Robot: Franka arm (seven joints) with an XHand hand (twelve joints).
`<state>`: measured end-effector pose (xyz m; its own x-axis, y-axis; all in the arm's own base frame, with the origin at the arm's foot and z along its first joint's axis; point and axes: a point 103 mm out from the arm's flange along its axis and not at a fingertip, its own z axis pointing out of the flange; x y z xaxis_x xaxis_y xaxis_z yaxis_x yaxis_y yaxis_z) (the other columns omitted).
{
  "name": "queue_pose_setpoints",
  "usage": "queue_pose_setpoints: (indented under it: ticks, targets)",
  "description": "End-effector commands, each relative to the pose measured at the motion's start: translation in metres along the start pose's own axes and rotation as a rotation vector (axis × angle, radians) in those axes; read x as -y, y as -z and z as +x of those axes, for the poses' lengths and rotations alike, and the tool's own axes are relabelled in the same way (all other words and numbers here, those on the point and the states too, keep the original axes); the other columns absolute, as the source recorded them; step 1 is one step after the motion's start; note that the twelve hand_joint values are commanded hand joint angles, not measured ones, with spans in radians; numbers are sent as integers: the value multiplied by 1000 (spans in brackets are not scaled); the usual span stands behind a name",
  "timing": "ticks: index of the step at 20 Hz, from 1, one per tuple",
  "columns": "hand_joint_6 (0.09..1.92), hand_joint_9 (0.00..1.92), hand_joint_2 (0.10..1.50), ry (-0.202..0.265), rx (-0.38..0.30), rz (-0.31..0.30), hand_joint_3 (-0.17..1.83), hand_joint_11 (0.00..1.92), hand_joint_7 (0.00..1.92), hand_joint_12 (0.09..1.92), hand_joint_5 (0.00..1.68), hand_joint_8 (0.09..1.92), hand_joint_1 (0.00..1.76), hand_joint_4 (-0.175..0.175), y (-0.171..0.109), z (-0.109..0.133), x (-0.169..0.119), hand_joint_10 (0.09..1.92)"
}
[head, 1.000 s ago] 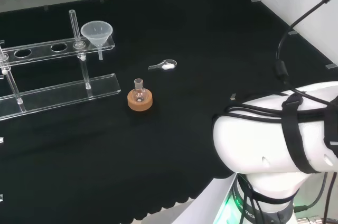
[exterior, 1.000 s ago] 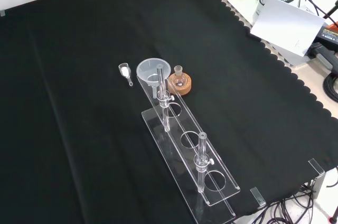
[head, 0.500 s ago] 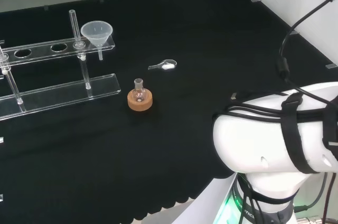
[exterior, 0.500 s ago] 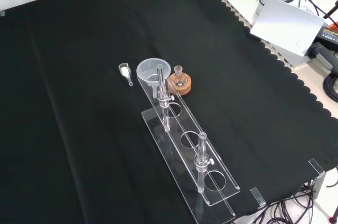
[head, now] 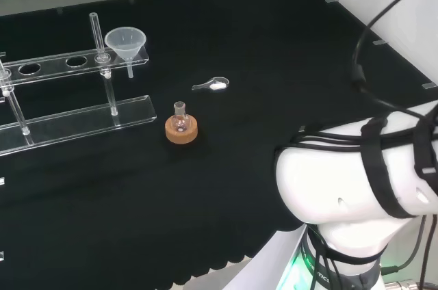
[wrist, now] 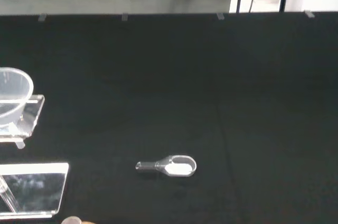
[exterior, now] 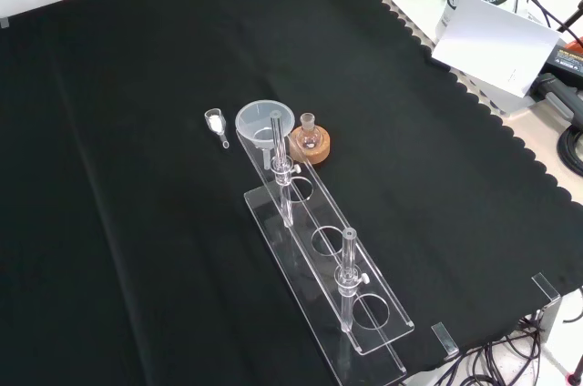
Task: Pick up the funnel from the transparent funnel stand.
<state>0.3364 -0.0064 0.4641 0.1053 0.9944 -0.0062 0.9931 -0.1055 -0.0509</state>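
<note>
Whether our hand is open or closed, we cannot tell. We see the funnel (head: 126, 42) seated in the end hole of the clear stand (head: 75, 121), its stem hard to make out.

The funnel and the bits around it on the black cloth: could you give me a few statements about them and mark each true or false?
1. The funnel sits in an end hole of the transparent funnel stand. True.
2. The small flask rests on a red ribbed ring. False: it sits on a cork ring.
3. The little scoop holds something white. True.
4. The scoop lies inside the funnel. False: it lies on the cloth, apart from the funnel.
5. The stand's other holes each hold a funnel. False: they are empty.
</note>
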Motion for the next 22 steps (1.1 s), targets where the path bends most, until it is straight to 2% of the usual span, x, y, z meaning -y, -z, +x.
queue_pose_setpoints:
  ticks: [1,4,10,14,18,22]
  targets:
    - [87,138,1184,34,35,49,412,124,0,1349,242,452,0,7,-24,35,-45,646]
    - [87,138,1182,56,51,85,410,122,0,1351,243,452,0,6,-41,44,-68,644]
    - [87,139,1177,134,36,125,406,120,0,1354,243,453,0,7,-61,70,-113,642]
    - [87,137,1163,175,49,146,397,111,0,1357,233,452,0,3,-74,92,-124,640]
    - [87,135,1146,192,28,182,387,105,0,1362,217,451,0,-2,-88,107,-127,638]
    - [87,138,1113,187,29,196,361,88,0,1383,197,448,3,-5,-93,117,-128,649]
